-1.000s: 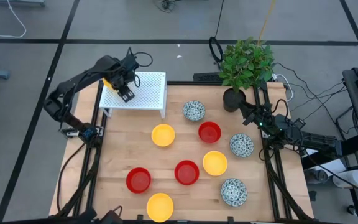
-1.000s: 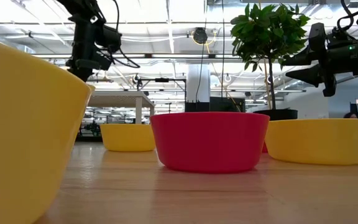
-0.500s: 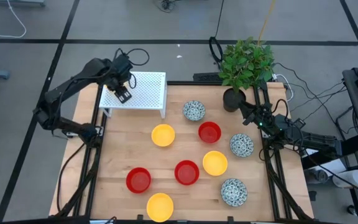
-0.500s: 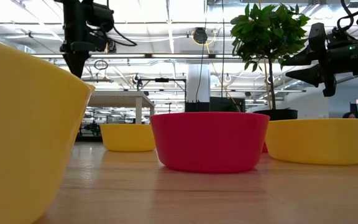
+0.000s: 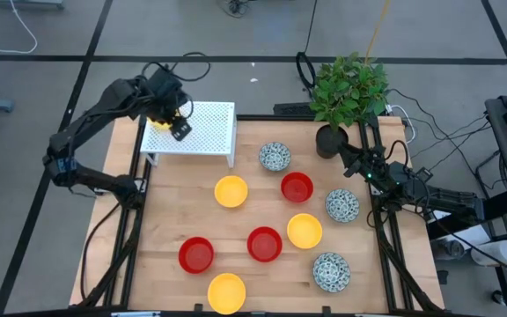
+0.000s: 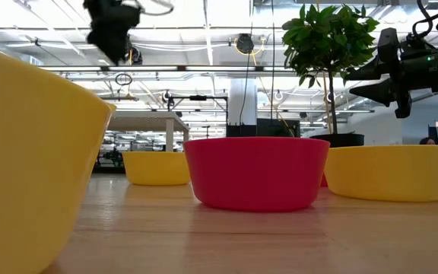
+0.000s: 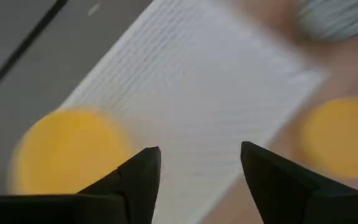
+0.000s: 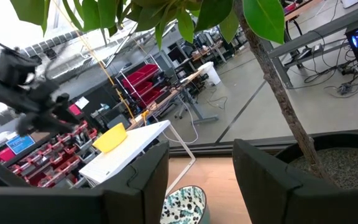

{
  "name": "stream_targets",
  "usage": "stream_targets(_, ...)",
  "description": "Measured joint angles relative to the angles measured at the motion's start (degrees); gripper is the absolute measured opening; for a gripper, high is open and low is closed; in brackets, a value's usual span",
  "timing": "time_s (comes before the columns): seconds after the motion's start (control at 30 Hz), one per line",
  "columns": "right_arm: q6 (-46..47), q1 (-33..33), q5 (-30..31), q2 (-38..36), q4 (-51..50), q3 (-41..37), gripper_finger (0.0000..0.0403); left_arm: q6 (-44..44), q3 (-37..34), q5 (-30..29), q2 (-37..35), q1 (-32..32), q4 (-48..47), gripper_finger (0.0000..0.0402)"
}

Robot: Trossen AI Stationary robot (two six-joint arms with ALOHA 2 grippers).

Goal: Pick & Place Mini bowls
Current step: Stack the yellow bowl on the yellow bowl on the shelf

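Ten mini bowls show in the high view. One yellow bowl (image 5: 154, 114) sits on the far-left corner of a white perforated rack (image 5: 208, 130); in the left wrist view the same yellow bowl (image 7: 67, 152) lies beside the fingers. My left gripper (image 7: 197, 180) hovers open above the rack, high in the low view (image 6: 112, 30), touching nothing. On the table rest yellow bowls (image 5: 231, 191) (image 5: 304, 231) (image 5: 226, 292), red bowls (image 5: 297, 187) (image 5: 265, 244) (image 5: 196, 254) and speckled bowls (image 5: 275, 157) (image 5: 342, 206) (image 5: 331, 271). My right gripper (image 8: 201, 180) waits open at the table's right edge (image 5: 346, 158).
A green plant in a black pot (image 5: 330, 139) stands at the far right corner, just beside my right gripper. The rack takes the far-left corner. Bare wood (image 5: 170, 211) lies along the table's left side between the rack and the near bowls.
My left gripper has risen from just over the rack to well above it, staying open, while its arm swung toward the table's left. The yellow bowl stays on the rack. My right arm has kept still.
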Motion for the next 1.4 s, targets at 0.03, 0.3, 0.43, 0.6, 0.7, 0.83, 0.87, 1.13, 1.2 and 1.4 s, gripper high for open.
stream_targets(0.03, 0.0, 0.0, 0.0, 0.0, 0.0, 0.0, 0.0165, -1.5, 0.7, 2.2, 0.0, -1.5, 1.3, 0.0229)
stream_targets(0.3, 0.0, 0.0, 0.0, 0.0, 0.0, 0.0, 0.0164, -5.7, 1.2, 6.6, 1.4, -18.8, 11.2, 0.0219)
stream_targets(0.43, 0.0, 0.0, 0.0, 0.0, 0.0, 0.0, 0.0164, -5.7, 1.1, 6.6, 3.5, -27.1, 14.9, 0.0217)
stream_targets(0.6, 0.0, 0.0, 0.0, 0.0, 0.0, 0.0, 0.0165, -7.8, 1.1, 4.9, 8.4, -35.2, 17.7, 0.0218)
stream_targets(0.7, 0.0, 0.0, 0.0, 0.0, 0.0, 0.0, 0.0165, -8.5, 1.1, 4.4, 12.3, -39.0, 17.6, 0.0218)
stream_targets(0.83, 0.0, 0.0, 0.0, 0.0, 0.0, 0.0, 0.0164, -7.4, 1.1, 4.0, 18.5, -42.8, 17.5, 0.0218)
stream_targets(0.87, 0.0, 0.0, 0.0, 0.0, 0.0, 0.0, 0.0164, -6.7, 1.1, 4.0, 20.0, -43.5, 17.2, 0.0218)
stream_targets(1.13, 0.0, 0.0, 0.0, 0.0, 0.0, 0.0, 0.0164, -5.4, 1.1, -0.3, 31.8, -44.8, 10.2, 0.0218)
stream_targets(1.2, 0.0, 0.0, 0.0, 0.0, 0.0, 0.0, 0.0165, -5.5, 1.1, -0.3, 34.4, -44.1, 9.2, 0.0218)
stream_targets(1.4, 0.0, 0.0, 0.0, 0.0, 0.0, 0.0, 0.0165, -5.6, 1.1, 2.1, 40.5, -42.3, 9.7, 0.0218)
